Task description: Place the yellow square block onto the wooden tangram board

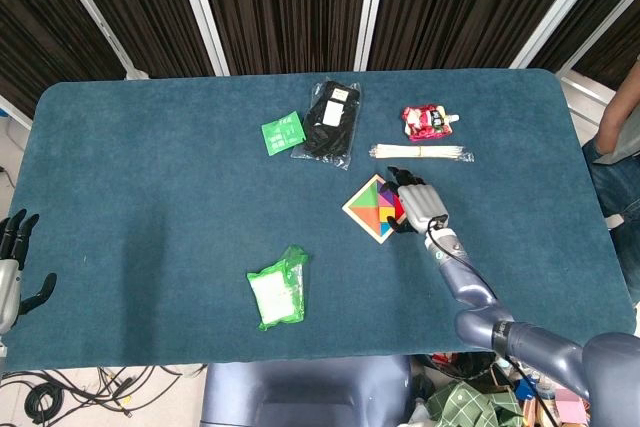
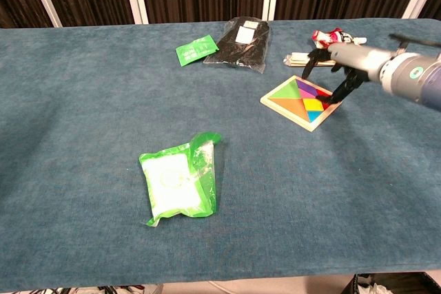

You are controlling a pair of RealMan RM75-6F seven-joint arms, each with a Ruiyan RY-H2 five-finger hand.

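Observation:
The wooden tangram board (image 2: 285, 116) lies right of the table's middle, filled with coloured pieces. The yellow square block (image 2: 314, 105) sits flat in it near the right corner, among red, blue and purple pieces. My right hand (image 2: 332, 65) hangs over the board's right edge with its fingers spread downward and nothing in them; one fingertip (image 2: 337, 96) reaches down beside the block. From the head view the same hand (image 1: 421, 205) covers the right part of the board (image 1: 363, 226). My left hand (image 1: 12, 265) rests off the table's left edge, fingers apart and empty.
Just behind the board lie a bundle of pale sticks (image 2: 302, 57) and a red snack packet (image 2: 335, 39). A black bag (image 2: 242, 43) and a small green packet (image 2: 196, 50) lie at the back centre. A green-and-white pouch (image 2: 180, 185) sits front left.

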